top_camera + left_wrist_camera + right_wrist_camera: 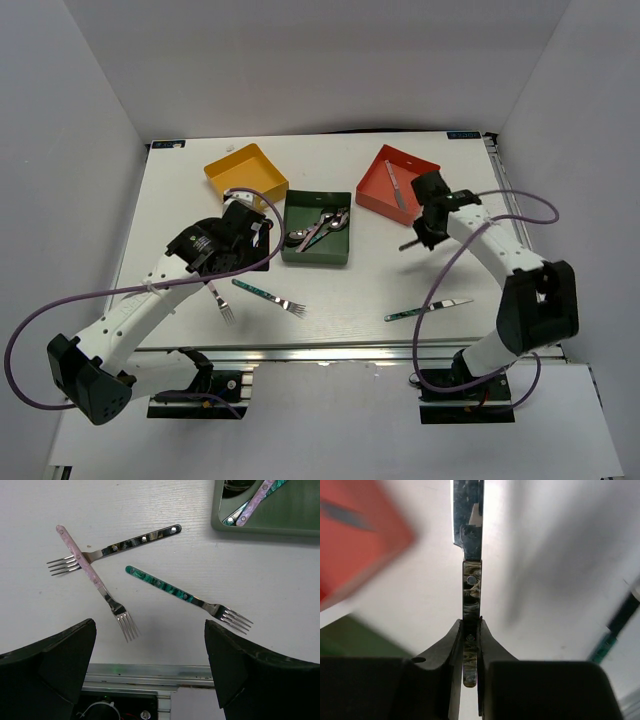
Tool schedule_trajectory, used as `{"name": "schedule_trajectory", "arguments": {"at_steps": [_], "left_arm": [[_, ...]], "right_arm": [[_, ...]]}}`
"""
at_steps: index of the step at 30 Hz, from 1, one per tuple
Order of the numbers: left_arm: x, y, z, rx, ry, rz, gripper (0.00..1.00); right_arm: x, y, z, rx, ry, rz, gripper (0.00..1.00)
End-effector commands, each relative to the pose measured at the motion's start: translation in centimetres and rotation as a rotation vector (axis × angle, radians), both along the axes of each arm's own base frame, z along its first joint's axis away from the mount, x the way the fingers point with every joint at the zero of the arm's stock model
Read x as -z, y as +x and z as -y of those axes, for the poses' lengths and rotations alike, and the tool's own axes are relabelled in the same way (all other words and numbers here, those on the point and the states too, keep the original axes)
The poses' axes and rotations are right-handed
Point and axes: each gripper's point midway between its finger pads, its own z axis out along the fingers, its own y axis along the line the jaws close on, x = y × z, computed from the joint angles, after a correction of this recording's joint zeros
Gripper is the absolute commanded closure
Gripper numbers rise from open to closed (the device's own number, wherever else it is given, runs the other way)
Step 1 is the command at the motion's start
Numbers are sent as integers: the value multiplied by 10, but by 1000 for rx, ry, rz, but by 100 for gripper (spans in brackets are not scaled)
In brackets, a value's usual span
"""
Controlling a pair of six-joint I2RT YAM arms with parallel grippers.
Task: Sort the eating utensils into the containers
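Beside the red-orange tray (pixel 378 195), pinched a dark-handled knife (pixel 472 580) by its handle in the right gripper (pixel 470 626), with left gripper (pixel 150 630) wide above forks (pixel 185 596). Risked a swivel in that end-grip and a clipped tray wall.

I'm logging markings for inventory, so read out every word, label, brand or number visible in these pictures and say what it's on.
Small dark left-corner sticker on the far edge of the white table: too small to read.
Small dark right-corner sticker there: too small to read.
Dark-handled metal knife in the right wrist view: rivets only, no writing.
Small white label on the black motor housing at the left gripper: too small to read.
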Motion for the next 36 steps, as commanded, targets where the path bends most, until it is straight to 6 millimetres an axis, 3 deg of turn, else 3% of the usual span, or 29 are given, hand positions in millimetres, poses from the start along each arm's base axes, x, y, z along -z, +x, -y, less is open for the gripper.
{"name": "schedule_trajectory", "arguments": {"at_steps": [1,2,3,4,5,6,7,8,9,12,14,15,19,25,34,36], "left_arm": [[-14,5,-3,-29,-9,50,2],[-13,5,-2,-31,-16,48,2],[-13,5,-1,-32,-22,46,2],[-13,5,0,-40,-30,46,2],[-13,5,1,-43,-32,45,2],[-16,7,1,-47,-35,50,2],[-18,6,0,-55,-35,50,2],[-21,6,-1,-60,-36,58,2],[-23,7,-4,-68,-30,68,2],[-26,3,-10,-88,-23,80,2],[-26,1,-13,-99,-20,80,2],[-26,0,-14,-107,-24,80,2],[-27,-2,-15,-114,-31,77,2],[-21,2,-10,-97,-27,65,2],[-15,4,-5,-62,-13,48,2],[-13,4,-5,-58,-8,44,2]], "right_arm": [[-72,61,0,-205,-71,277,100],[-96,82,-10,-262,-71,340,100],[-106,101,-16,-329,-85,373,100],[-88,116,-20,-471,-156,300,100],[-125,144,-39,-573,-137,382,100],[-128,160,-45,-647,-159,373,100],[-83,166,-46,-713,-180,206,100],[-84,177,-45,-808,-237,167,100],[-92,210,-52,-841,-274,188,100],[-92,228,-50,-975,-360,141,100],[-85,232,-44,-1007,-413,128,100],[-70,221,-37,-1013,-412,81,100],[-55,218,-30,-1063,-435,68,100],[-52,222,-25,-1117,-476,33,100],[-35,211,-20,-1184,-480,-23,100],[-41,208,-22,-1195,-468,-7,72]]}}
